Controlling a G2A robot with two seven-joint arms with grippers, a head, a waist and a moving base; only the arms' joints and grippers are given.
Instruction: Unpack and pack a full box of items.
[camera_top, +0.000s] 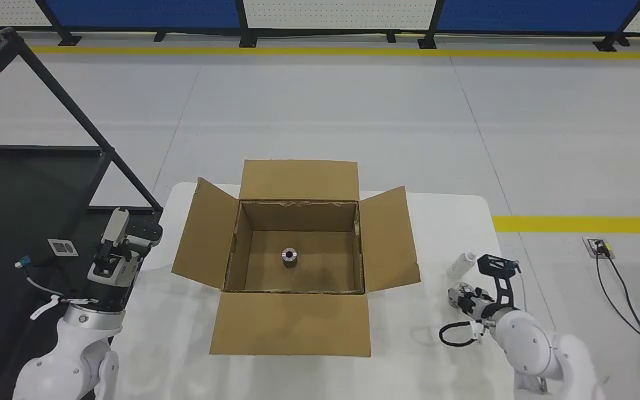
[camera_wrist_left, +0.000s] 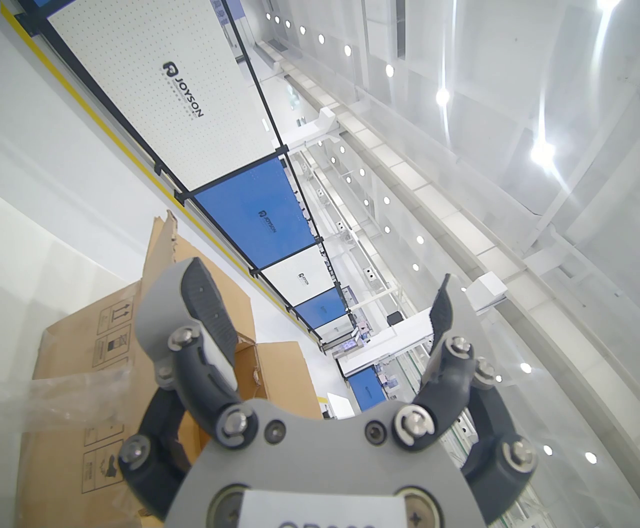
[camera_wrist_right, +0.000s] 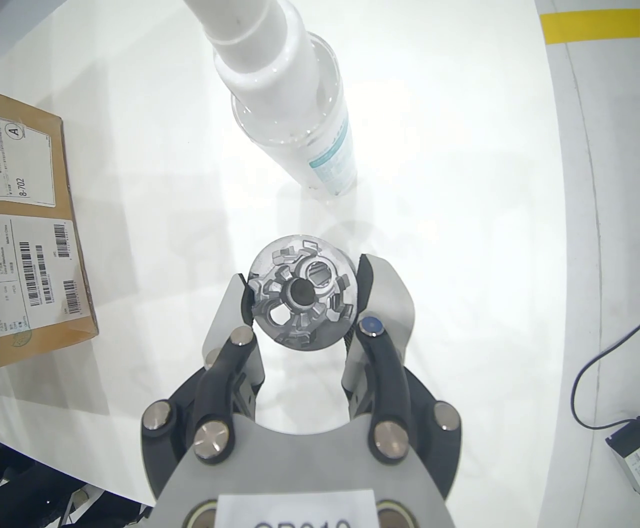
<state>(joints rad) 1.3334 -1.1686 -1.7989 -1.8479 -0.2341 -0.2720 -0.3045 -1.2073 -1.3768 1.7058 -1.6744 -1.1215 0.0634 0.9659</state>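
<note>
An open cardboard box (camera_top: 300, 210) stands mid-table with all flaps spread out; one small round metal part (camera_top: 289, 256) lies on its floor. My right gripper (camera_wrist_right: 302, 292) is low over the white table (camera_top: 450, 220) to the box's right, shut on a grey toothed metal disc (camera_wrist_right: 300, 305). Just past it stands a clear bottle with a white cap (camera_wrist_right: 295, 115), visible as well from above as the bottle (camera_top: 460, 264). My left gripper (camera_wrist_left: 320, 305) is held at the table's left edge, tilted upward, open and empty, with the box (camera_wrist_left: 100, 360) beside it.
One box flap (camera_wrist_right: 35, 225) with labels lies close to the right gripper. A black frame (camera_top: 70, 110) rises beyond the table's left side. A cable and small device (camera_top: 600, 248) lie on the floor to the right.
</note>
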